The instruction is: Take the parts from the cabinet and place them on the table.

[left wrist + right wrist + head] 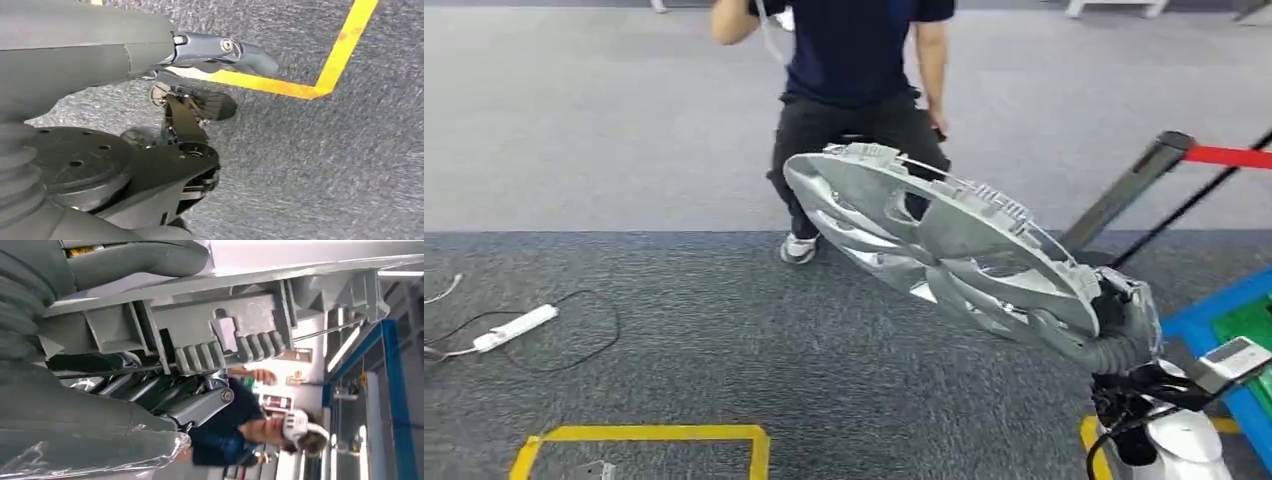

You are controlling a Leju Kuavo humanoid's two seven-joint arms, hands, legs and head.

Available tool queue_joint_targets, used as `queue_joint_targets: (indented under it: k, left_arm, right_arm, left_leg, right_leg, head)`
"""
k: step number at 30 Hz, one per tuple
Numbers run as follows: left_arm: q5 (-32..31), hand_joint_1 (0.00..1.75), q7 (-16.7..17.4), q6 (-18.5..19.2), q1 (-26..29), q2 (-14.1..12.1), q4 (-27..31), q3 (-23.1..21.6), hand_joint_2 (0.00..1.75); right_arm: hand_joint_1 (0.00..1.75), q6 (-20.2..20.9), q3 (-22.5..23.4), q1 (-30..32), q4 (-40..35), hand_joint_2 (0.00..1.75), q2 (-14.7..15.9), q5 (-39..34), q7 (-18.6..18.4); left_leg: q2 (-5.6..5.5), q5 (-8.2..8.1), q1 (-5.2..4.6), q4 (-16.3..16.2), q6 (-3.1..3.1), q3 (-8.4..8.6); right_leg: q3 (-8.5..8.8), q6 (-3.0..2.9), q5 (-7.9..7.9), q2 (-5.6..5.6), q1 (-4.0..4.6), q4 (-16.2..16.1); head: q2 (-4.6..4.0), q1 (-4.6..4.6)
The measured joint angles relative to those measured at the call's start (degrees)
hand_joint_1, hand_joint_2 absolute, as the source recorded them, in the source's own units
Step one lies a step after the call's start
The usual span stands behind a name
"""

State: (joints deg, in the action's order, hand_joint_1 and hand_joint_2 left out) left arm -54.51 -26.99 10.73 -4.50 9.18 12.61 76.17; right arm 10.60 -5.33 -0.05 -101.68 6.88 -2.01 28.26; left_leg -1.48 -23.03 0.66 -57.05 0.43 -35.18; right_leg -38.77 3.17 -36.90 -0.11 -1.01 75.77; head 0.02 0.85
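**Large silver part carried in the right hand, table not yet reached**

The robot's right hand [1124, 325] grips one end of a large, silver-grey, spoked, wheel-shaped metal part [944, 250] and holds it off the floor. In the head view the part's long axis runs from the hand at the near right up and away to the far left, tilted, with its free end reaching out over the grey carpet [724, 330] toward the legs of a person in dark clothes [854, 90] standing at the far side. The left hand [220, 50] hangs low beside the body above the carpet and a yellow tape line [300, 85]; its dark fingers are loosely extended and it holds nothing. The right hand is therefore the one that matters for the coming move, and the whole part lies ahead and to the left of it.

The head view gives the part's full outline and tilt, plus a white power strip [514, 328] at the near left and a blue-edged surface [1224, 320] at the far right. The right wrist view shows the part's ribbed grey underside pressed close against the hand's fingers [200, 407], confirming the grasp. No table is visible, so the placing step appears to lie ahead.
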Motion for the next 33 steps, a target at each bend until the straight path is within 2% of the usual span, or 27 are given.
queue_joint_targets:
  k: [1,2,4,5,6,8,10,11,12,13,15,16,17,18,19,20,21,22,25,26,27,28,29,30,31,32,33]
  left_arm:
    - [-0.14,0.0,-0.04,-0.15,0.02,-0.06,0.0,-0.04,1.75]
    - [-0.13,0.0,-0.11,-0.24,0.04,-0.11,0.0,-0.15,1.75]
    - [-0.11,0.0,-0.15,-0.67,0.06,-0.3,0.0,-0.39,1.75]
    - [-0.03,0.0,-0.15,-0.87,0.05,-0.35,0.0,-0.42,1.75]
    - [0.15,0.0,-0.15,-1.0,-0.02,-0.48,0.0,-0.42,1.75]
    - [0.46,0.0,0.15,-1.16,0.09,-0.68,0.0,-0.39,1.75]
    - [0.5,0.0,0.76,-1.18,0.51,-0.81,0.0,-0.39,1.75]
    - [0.5,0.0,0.81,-1.18,0.57,-0.9,0.0,-0.39,1.75]
    - [0.5,0.0,0.96,-1.16,0.55,-0.9,0.0,-0.39,1.75]
    - [0.5,0.0,1.01,-1.09,0.37,-0.9,0.0,-0.39,1.75]
    - [0.41,0.0,1.01,-0.94,0.11,-0.9,0.0,-0.39,1.75]
    - [0.35,0.0,1.01,-0.83,0.16,-0.77,0.0,-0.42,1.75]
    - [0.35,0.0,0.98,-0.76,0.2,-0.74,0.0,-0.42,1.75]
    - [0.32,0.0,0.87,-0.74,0.21,-0.74,0.0,-0.42,1.75]
    - [0.26,0.0,0.65,-0.7,0.17,-0.77,0.0,-0.42,1.75]
    - [0.26,0.0,0.46,-0.65,0.07,-0.77,0.0,-0.42,1.75]
    - [0.26,0.0,0.33,-0.59,-0.11,-0.76,0.0,-0.42,1.75]
    - [0.26,0.0,0.24,-0.59,-0.43,-0.76,0.0,-0.44,1.75]
    - [0.19,0.0,0.2,-0.59,-0.36,-0.76,0.0,-0.44,1.75]
    - [0.19,0.0,0.22,-0.61,-0.35,-0.79,0.0,-0.44,1.75]
    - [0.19,0.0,0.2,-0.63,-0.33,-0.81,0.0,-0.44,1.75]
    - [0.28,0.0,0.2,-0.66,-0.45,-0.92,0.0,-0.42,1.75]
    - [0.28,0.0,0.2,-0.65,-0.53,-0.87,0.0,-0.44,1.75]
    - [0.28,0.0,0.22,-0.66,-0.53,-0.76,0.0,-0.44,1.75]
    - [0.26,0.0,0.29,-0.68,-0.48,-0.76,0.0,-0.44,1.75]
    - [0.26,0.0,0.46,-0.79,-0.42,-0.76,0.0,-0.44,1.75]
    - [0.28,0.0,0.61,-0.92,-0.37,-0.77,0.0,-0.44,1.75]
  right_arm:
    - [1.75,0.02,0.11,0.12,0.0,1.75,0.0,0.04,-0.05]
    - [1.75,0.02,0.26,0.22,0.0,1.75,0.0,0.04,-0.09]
    - [1.75,0.02,0.33,0.06,0.0,1.75,0.0,0.04,-0.11]
    - [1.75,0.04,0.35,-0.11,0.0,1.75,0.0,0.09,-0.18]
    - [1.75,0.09,0.33,-0.27,0.02,1.75,-0.02,0.18,-0.24]
    - [1.75,0.13,0.33,-0.69,0.02,1.75,-0.02,0.42,-0.66]
    - [1.75,-0.04,0.26,-1.19,0.04,1.75,-0.04,1.0,-1.2]
    - [1.75,-0.11,0.26,-1.5,0.04,1.75,-0.04,1.11,-1.27]
    - [1.75,-0.26,0.26,-1.63,0.02,1.75,-0.04,1.18,-1.27]
    - [1.75,-0.48,0.26,-1.72,0.04,1.75,-0.04,1.14,-1.27]
    - [1.75,-0.81,0.26,-1.96,0.11,1.75,-0.04,1.0,-1.27]
    - [1.75,-0.83,0.26,-2.1,0.28,1.75,-0.04,0.96,-1.31]
    - [1.75,-0.81,0.26,-2.15,0.35,1.75,-0.04,0.92,-1.33]
    - [1.75,-0.81,0.26,-2.31,0.35,1.75,-0.04,0.81,-1.36]
    - [1.75,-0.79,0.26,-2.6,0.35,1.75,-0.04,0.74,-1.4]
    - [1.75,-0.72,0.26,-2.94,0.35,1.75,-0.04,0.72,-1.44]
    - [1.75,-0.72,0.26,-3.15,0.35,1.75,-0.04,0.61,-1.42]
    - [1.75,-0.72,0.31,-3.28,0.35,1.75,0.0,0.39,-1.38]
    - [1.75,-0.68,0.31,-3.73,0.48,1.75,0.02,0.24,-1.47]
    - [1.75,-0.66,0.31,-3.85,0.48,1.75,0.02,0.17,-1.47]
    - [1.75,-0.66,0.31,-3.98,0.5,1.75,0.04,0.17,-1.51]
    - [1.75,-0.66,0.33,-3.98,0.5,1.75,0.07,0.11,-1.47]
    - [1.75,-0.66,0.33,-3.94,0.61,1.75,0.15,0.04,-1.45]
    - [1.75,-0.64,0.33,-3.93,0.7,1.75,0.15,0.02,-1.47]
    - [1.75,-0.63,0.33,-3.89,0.87,1.75,0.15,0.04,-1.51]
    - [1.75,-0.61,0.33,-3.86,1.07,1.75,0.17,0.07,-1.55]
    - [1.75,-0.63,0.33,-3.89,1.25,1.75,0.17,0.02,-1.6]
  left_leg:
    - [-0.81,0.0,-0.13,-0.01,0.03,0.02]
    - [-1.76,0.0,-0.2,-0.02,0.02,0.05]
    - [-3.51,0.02,-0.16,-0.06,-0.03,0.28]
    - [-4.19,-0.02,-0.06,-0.08,-0.16,0.36]
    - [-4.87,-0.04,-0.4,-0.32,-0.61,0.13]
    - [-5.98,0.42,-0.04,-0.28,-1.43,-0.6]
    - [-7.34,0.85,0.3,-0.01,-2.25,-0.85]
    - [-4.99,0.24,0.15,-0.53,-2.31,-1.07]
    - [-1.69,-1.22,-0.22,-2.39,-2.48,-1.99]
    - [-0.22,-3.31,-0.25,-6.07,-2.68,-3.82]
    - [0.68,-7.3,-0.18,-15.49,-2.82,-8.2]
    - [0.69,-7.66,-0.18,-17.88,-2.85,-9.25]
    - [0.69,-6.86,-0.2,-17.29,-2.83,-8.78]
    - [0.8,-5.08,-0.2,-14.61,-2.73,-7.4]
    - [1.29,-2.63,-0.29,-9.8,-2.52,-4.72]
    - [3.02,-0.51,-0.55,-4.39,-2.19,-1.62]
    - [7.01,-0.48,-1.18,-0.83,-1.89,0.36]
    - [6.37,-0.44,-1.37,-0.24,-1.13,0.3]
    - [4.35,-0.3,-1.58,-0.13,-0.3,-0.07]
    - [3.43,0.08,-1.04,0.38,0.26,0.29]
    - [2.82,0.16,-0.89,0.48,0.42,0.34]
    - [2.17,0.16,-0.76,0.48,0.68,0.33]
    - [1.37,0.18,-0.72,0.48,0.75,0.32]
    - [0.65,0.15,-0.72,0.46,0.79,0.31]
    - [-0.18,0.16,-0.72,0.44,0.79,0.32]
    - [-1.09,0.19,-0.71,0.42,0.75,0.34]
    - [-1.98,0.21,-0.65,0.36,0.71,0.34]
  right_leg:
    - [-1.28,-0.16,0.24,0.03,0.02,1.58]
    - [-1.2,-0.43,1.95,0.05,0.08,0.22]
    - [2.42,-0.87,7.7,0.92,0.06,-8.85]
    - [4.63,-0.88,10.21,2.79,-0.12,-13.94]
    - [5.46,-0.72,10.01,5.51,-0.36,-16.14]
    - [5.88,-0.65,9.87,4.62,-0.2,-16.45]
    - [5.88,-1.32,10.17,3.4,0.01,-16.51]
    - [6.11,-1.76,10.41,2.53,-0.14,-16.83]
    - [6.17,-2.17,10.45,1.99,-0.03,-16.97]
    - [6.12,-2.4,10.44,1.18,0.19,-16.97]
    - [6.09,-2.63,10.31,-0.67,0.49,-16.97]
    - [6.1,-2.68,10.27,-1.56,0.56,-16.96]
    - [6.13,-2.68,10.26,-2.26,0.62,-16.96]
    - [6.15,-2.69,10.22,-2.94,0.68,-16.96]
    - [6.22,-2.66,10.18,-3.6,0.69,-16.96]
    - [6.39,-2.54,10.09,-4.19,0.72,-16.96]
    - [6.46,-2.26,9.91,-4.67,1.03,-16.92]
    - [6.41,-1.92,9.69,-5.25,1.38,-16.69]
    - [7.04,-1.29,9.66,-7.26,1.36,-17.28]
    - [7.07,-0.83,9.24,-7.55,1.26,-17.23]
    - [6.42,-0.46,8.11,-4.28,1.01,-15.73]
    - [4.87,-0.35,5.99,-1.76,0.81,-11.88]
    - [2.64,-0.18,3.81,-0.62,0.77,-7.02]
    - [0.31,-0.02,2.06,-0.12,0.76,-2.37]
    - [-1.43,0.04,1.38,-0.05,0.77,0.7]
    - [-1.78,0.02,2.32,-0.02,0.76,0.63]
    - [-0.77,0.04,4.52,0.02,0.66,-2.15]
  head:
    - [0.0,-0.02]
    - [0.02,0.02]
    - [0.02,0.02]
    - [0.0,-0.04]
    - [0.0,-0.02]
    - [0.02,0.02]
    - [0.02,0.11]
    - [0.02,0.06]
    - [0.02,0.64]
    - [0.0,0.66]
    - [0.02,0.63]
    - [0.0,0.7]
    - [0.0,0.68]
    - [0.0,0.68]
    - [0.02,0.66]
    - [0.02,0.72]
    - [0.0,0.72]
    - [0.02,0.66]
    - [0.0,0.55]
    - [0.02,0.55]
    - [0.0,0.3]
    - [0.02,0.15]
    - [0.0,-0.07]
    - [0.02,-0.18]
    - [0.02,-0.09]
    - [0.0,-0.15]
    - [0.0,-0.13]
